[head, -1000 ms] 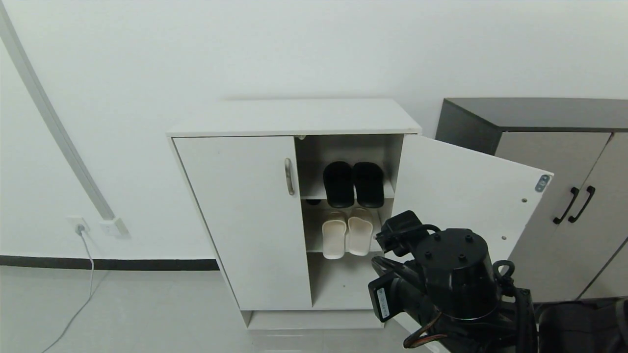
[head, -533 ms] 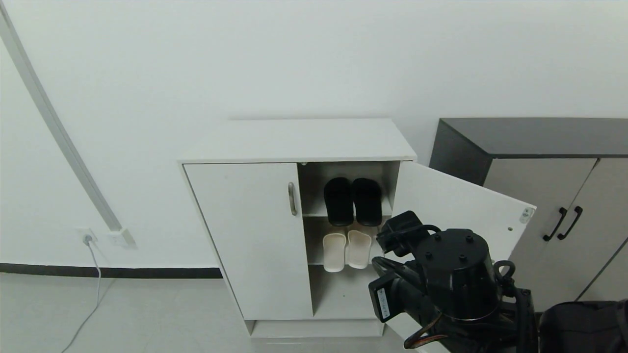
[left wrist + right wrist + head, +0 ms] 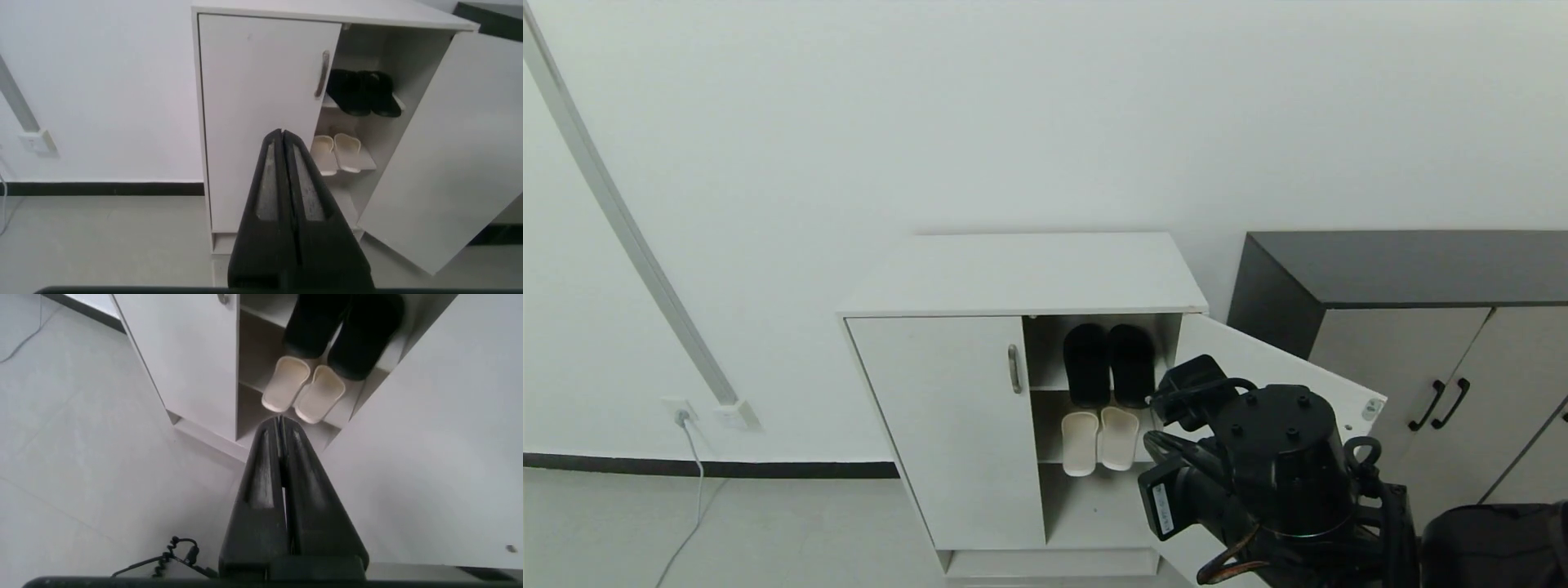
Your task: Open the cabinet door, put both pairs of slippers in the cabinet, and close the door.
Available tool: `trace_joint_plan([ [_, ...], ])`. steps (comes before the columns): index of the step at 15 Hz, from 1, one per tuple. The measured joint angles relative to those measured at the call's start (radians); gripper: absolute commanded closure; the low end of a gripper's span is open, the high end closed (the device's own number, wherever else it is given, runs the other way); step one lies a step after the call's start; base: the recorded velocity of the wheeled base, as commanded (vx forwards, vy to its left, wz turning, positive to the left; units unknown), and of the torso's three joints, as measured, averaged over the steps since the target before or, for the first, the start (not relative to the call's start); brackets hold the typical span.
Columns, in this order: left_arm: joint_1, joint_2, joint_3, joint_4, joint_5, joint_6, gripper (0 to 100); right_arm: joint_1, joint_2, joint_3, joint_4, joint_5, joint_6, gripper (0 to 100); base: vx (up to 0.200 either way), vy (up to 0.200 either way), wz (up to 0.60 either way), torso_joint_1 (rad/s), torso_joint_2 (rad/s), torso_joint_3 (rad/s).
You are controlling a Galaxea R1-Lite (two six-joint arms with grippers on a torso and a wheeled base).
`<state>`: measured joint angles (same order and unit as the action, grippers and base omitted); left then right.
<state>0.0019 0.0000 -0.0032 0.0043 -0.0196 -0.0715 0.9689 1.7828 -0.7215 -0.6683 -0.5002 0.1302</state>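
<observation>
White cabinet [image 3: 1021, 273] against the wall, just beside a grey cabinet [image 3: 1405, 327]; right door [image 3: 1282, 363] swung open, left door [image 3: 947, 425] shut; inside, black slippers [image 3: 1109, 363] side by side on the upper shelf, white slippers [image 3: 1098, 439] side by side on the shelf below; left jaws clenched on nothing, facing the left door; right jaws clenched on nothing, over the floor before the white slippers.

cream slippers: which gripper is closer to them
Right. The right gripper points at the cream slippers from in front of the open side; the left gripper sits farther back, facing the closed left door.
</observation>
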Motion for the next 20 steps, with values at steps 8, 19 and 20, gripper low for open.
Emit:
trace_joint_plan([
  [8,0.000,0.000,0.000,0.000,0.000,0.000,100,0.000,0.000,0.007,0.000,-0.001,0.000,100,0.000,0.000,0.00,0.224,-0.50,-0.282],
  [19,0.000,0.000,0.000,0.000,0.000,0.000,100,0.002,-0.002,0.035,-0.036,-0.006,-0.040,100,0.000,0.000,-0.11,0.050,-0.11,-0.054],
  [20,0.000,0.000,0.000,0.000,0.000,-0.001,100,0.002,-0.002,0.040,-0.051,-0.006,-0.043,100,0.000,0.000,-0.60,0.007,0.00,0.002],
])
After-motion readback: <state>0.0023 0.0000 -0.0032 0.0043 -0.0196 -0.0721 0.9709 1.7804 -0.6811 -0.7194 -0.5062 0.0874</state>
